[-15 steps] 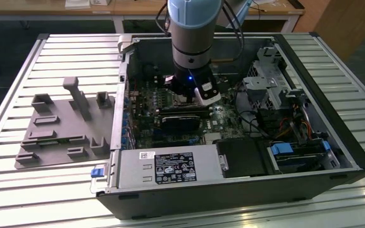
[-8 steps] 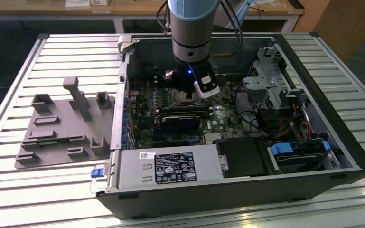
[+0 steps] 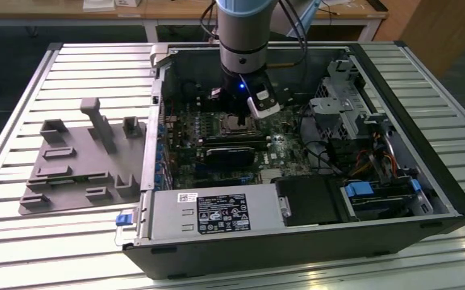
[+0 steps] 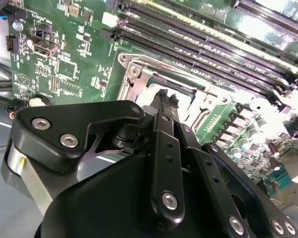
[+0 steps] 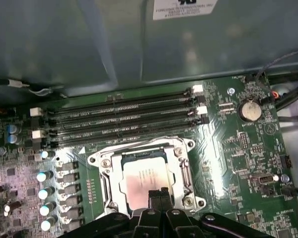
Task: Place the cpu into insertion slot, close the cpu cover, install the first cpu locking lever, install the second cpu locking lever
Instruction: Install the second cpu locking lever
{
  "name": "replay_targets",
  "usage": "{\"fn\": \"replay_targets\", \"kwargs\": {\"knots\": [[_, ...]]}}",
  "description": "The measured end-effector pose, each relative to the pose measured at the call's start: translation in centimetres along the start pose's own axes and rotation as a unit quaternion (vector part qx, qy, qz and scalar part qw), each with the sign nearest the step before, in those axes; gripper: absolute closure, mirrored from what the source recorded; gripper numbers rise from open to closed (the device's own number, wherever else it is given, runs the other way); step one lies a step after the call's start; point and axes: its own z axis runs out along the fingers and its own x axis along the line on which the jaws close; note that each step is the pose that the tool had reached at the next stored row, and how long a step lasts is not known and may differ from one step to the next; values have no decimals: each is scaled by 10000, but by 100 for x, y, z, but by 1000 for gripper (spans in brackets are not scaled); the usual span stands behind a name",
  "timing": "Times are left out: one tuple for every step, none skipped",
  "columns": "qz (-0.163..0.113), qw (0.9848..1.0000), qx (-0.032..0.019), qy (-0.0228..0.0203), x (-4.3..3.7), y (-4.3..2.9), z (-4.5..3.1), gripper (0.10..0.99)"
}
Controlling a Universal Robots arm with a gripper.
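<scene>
The cpu (image 5: 143, 177), a flat square chip with a silver-grey top, lies in the insertion slot (image 5: 105, 184) on the green motherboard. The silvery cpu cover (image 5: 182, 171) lies flat around the chip, which shows through its window. My gripper (image 5: 159, 195) hangs just above the chip's near edge, its two black fingers pressed together with nothing between them. In the second wrist view the fingertips (image 4: 165, 100) point down at the cover (image 4: 135, 82). In the exterior view the gripper (image 3: 237, 113) stands over the slot (image 3: 237, 124) inside the open computer case.
Long black memory slots (image 5: 119, 119) run beside the socket, and a coin battery (image 5: 249, 110) sits further off. A black card (image 3: 232, 154), the power supply (image 3: 216, 212) and a drive cage (image 3: 337, 99) fill the case. A grey fixture (image 3: 79, 157) lies on the slatted table.
</scene>
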Motion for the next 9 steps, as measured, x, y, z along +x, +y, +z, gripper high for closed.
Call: {"fn": "replay_targets", "kwargs": {"knots": [[-2,10000,3,0,2,12,2,984],[-6,10000,4,0,4,20,3,984],[-9,10000,3,1,5,27,5,984],[-10,10000,3,1,6,30,5,984],[-10,10000,3,1,6,30,5,984],[-10,10000,5,1,6,30,5,984],[-10,10000,6,1,6,30,5,984],[-10,10000,6,0,6,31,5,984],[-10,10000,6,0,6,31,5,984]]}}
